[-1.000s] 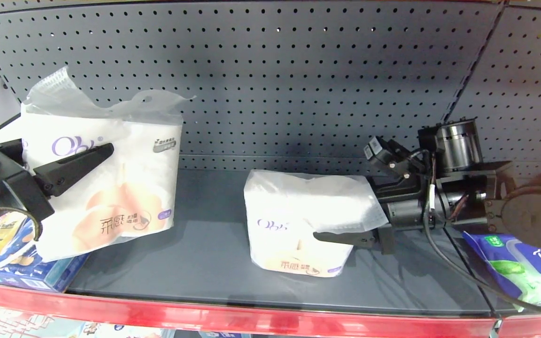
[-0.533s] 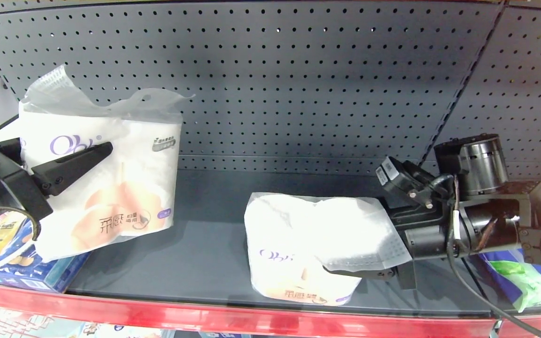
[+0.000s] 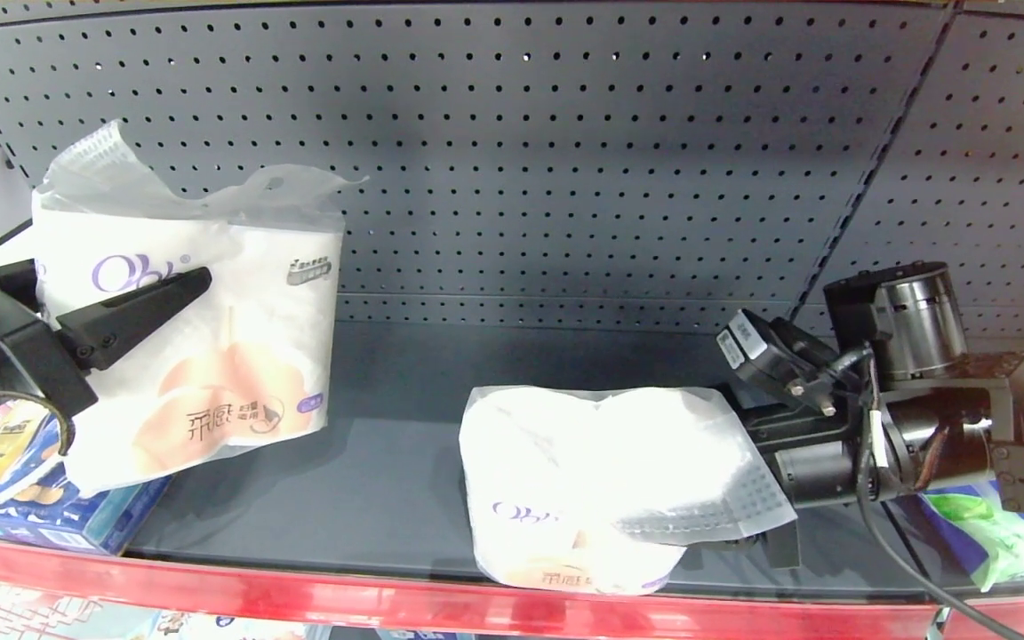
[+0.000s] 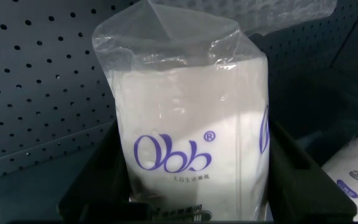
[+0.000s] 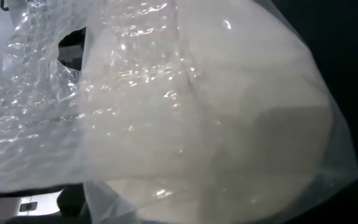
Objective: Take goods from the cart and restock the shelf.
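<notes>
As pack's flap (image 3: 730, 508) veils right gripper (image 3: 641, 480), tissues (image 3: 979, 535) perhaps

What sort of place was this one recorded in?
Most likely a shop aisle: a grey shelf with a pegboard back and a red front lip, an upright tissue pack and a lying tissue pack, both retail-wrapped, and boxed goods at the left.

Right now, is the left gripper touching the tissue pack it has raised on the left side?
Touching. In the left wrist view the tissue pack sits between the fingers of the left gripper, both flush against its sides with no gap.
</notes>
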### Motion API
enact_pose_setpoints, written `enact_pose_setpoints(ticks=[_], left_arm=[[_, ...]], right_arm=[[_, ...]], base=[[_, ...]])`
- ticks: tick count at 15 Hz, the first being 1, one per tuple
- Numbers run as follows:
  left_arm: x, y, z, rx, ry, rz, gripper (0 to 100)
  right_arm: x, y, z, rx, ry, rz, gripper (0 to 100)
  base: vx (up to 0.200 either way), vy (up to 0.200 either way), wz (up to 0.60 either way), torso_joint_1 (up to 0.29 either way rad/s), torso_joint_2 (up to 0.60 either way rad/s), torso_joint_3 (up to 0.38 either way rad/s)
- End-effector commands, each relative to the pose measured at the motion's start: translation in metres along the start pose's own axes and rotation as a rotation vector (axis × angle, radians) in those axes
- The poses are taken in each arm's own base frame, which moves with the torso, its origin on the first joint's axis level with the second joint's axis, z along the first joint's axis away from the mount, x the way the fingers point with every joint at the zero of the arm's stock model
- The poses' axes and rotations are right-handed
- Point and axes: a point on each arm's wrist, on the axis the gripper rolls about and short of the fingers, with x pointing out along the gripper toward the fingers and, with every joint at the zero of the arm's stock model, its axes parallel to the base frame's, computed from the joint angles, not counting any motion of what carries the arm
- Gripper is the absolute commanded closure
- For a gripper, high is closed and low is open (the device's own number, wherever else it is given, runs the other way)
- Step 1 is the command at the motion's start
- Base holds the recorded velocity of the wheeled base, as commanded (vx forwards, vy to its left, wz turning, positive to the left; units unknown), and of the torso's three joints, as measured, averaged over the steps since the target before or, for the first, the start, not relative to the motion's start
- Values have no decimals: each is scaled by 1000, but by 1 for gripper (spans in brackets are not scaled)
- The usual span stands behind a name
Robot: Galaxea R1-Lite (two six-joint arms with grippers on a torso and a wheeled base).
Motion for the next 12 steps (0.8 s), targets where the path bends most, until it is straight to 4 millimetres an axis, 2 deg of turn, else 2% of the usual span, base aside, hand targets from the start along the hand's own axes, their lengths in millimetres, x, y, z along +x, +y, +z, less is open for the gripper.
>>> enact_pose_setpoints(ticks=[1,4,5,10,12], left_arm=[[0,0,0,0,0,0,100],[0,0,0,0,0,0,100],[0,0,-1,0,1,0,100],[1,0,-1,-1,4,-4,100],[2,0,-2,-3,7,-4,100]], right_arm=[[2,-1,-5,5,11,4,100],[2,-1,-6,-4,14,-1,100],[1,-1,-5,-4,13,-4,0],[-13,0,-1,-15,-5,-50,0],[-32,4,1,-17,-26,-106,0]], base=[[0,0,0,0,0,0],[0,0,0,0,0,0],[0,0,0,0,0,0],[0,0,0,0,0,0],[0,0,0,0,0,0]])
